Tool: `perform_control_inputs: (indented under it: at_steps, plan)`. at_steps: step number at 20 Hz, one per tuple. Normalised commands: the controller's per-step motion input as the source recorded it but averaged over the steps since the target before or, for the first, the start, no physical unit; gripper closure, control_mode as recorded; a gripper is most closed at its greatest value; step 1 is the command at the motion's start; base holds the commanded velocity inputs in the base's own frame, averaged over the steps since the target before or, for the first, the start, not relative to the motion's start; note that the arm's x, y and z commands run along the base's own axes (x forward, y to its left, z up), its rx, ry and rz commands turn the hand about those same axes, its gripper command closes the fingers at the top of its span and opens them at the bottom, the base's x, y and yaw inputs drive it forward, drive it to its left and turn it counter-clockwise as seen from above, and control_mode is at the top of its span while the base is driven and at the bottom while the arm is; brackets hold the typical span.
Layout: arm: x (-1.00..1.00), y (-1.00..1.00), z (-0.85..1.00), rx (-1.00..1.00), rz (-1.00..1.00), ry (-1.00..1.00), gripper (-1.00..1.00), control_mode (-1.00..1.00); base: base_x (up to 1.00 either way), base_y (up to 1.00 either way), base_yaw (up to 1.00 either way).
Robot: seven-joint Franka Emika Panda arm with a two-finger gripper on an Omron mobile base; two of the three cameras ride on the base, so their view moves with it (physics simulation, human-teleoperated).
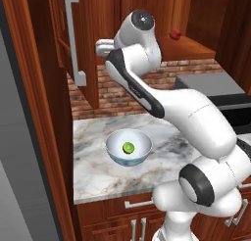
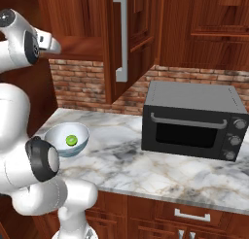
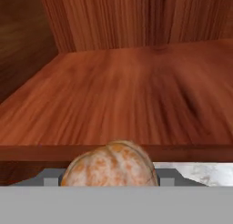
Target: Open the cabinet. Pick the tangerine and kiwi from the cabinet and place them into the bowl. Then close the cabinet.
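Note:
The cabinet (image 1: 90, 49) hangs open, its door (image 2: 109, 43) swung out with the long silver handle (image 2: 120, 34) facing me. My gripper (image 1: 102, 47) is up at the front of the cabinet shelf (image 3: 118, 100). In the hand view it is shut on the tangerine (image 3: 109, 166), a dull orange-brown fruit held just in front of the shelf's front edge, with a grey finger pad (image 3: 169, 176) on either side. The bowl (image 1: 112, 143) stands on the marble counter below. The lime-green kiwi (image 1: 128, 147) lies inside the bowl (image 2: 57, 134), where the kiwi (image 2: 71, 140) rests near the middle.
A small red fruit (image 1: 175, 34) sits on the right part of the cabinet shelf. A dark toaster oven (image 2: 192, 119) stands on the counter (image 2: 126, 160) to the right of the bowl. A brick wall runs behind the counter, and low cabinets with short handles (image 2: 192, 214) sit under it.

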Motion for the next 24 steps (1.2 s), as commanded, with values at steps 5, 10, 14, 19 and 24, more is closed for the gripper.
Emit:
perform_control_inputs:
  at_steps: [5, 10, 14, 19, 24]
  plan:
    - [-1.00, -0.68, -0.51, 0.10, -0.06, 0.00, 1.00, -1.00, 0.00, 0.00, 0.00]
    - [-1.00, -0.58, -0.70, 0.06, -0.05, 0.11, 1.00, -1.00, 0.00, 0.00, 0.00]
    - [-0.87, -0.33, -0.79, 0.00, -0.01, 0.18, 1.00, -1.00, 0.00, 0.00, 0.00]
    - [-0.47, -0.07, -0.68, 0.00, 0.00, 0.21, 1.00, -1.00, 0.00, 0.00, 0.00]
    - [-0.08, 0.00, -0.47, 0.00, 0.00, 0.13, 1.00, -1.00, 0.00, 0.00, 0.00]
